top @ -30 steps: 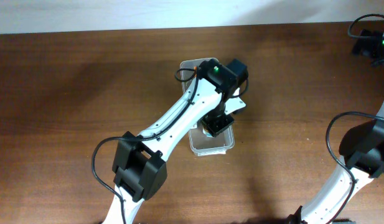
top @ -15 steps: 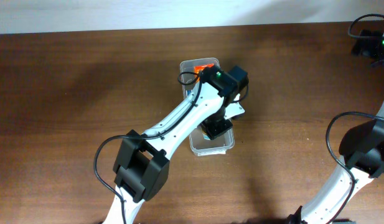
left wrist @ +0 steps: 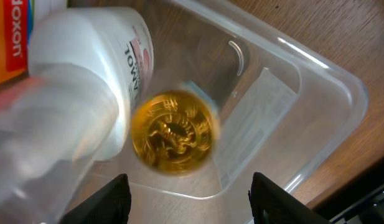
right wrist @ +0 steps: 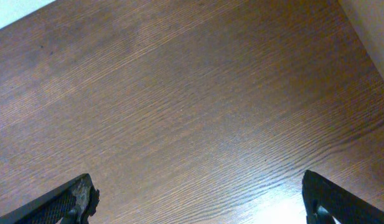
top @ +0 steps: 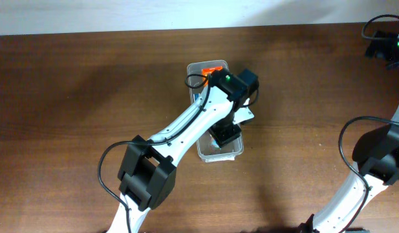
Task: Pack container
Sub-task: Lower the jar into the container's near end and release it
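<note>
The clear plastic container (top: 220,154) lies lengthwise on the brown table, mostly under my left arm. In the left wrist view its near wall (left wrist: 328,118) has a pale label. Inside it lie a white bottle (left wrist: 86,81), an orange box (left wrist: 11,43) at the far end, and a round gold item (left wrist: 173,132), blurred, beside the bottle. My left gripper (left wrist: 188,205) hovers open just above the container's near end, touching nothing. My right gripper (right wrist: 198,202) is open and empty over bare wood; its arm (top: 380,162) stands at the right edge.
The orange box shows at the container's far end in the overhead view (top: 213,67). My black right gripper, with a green light (top: 387,45), hovers at the table's far right corner. A pale wall runs along the table's far edge.
The left gripper has shifted slightly toward the container's near end. The orange box at the far end has come into view. The right arm has not moved.
</note>
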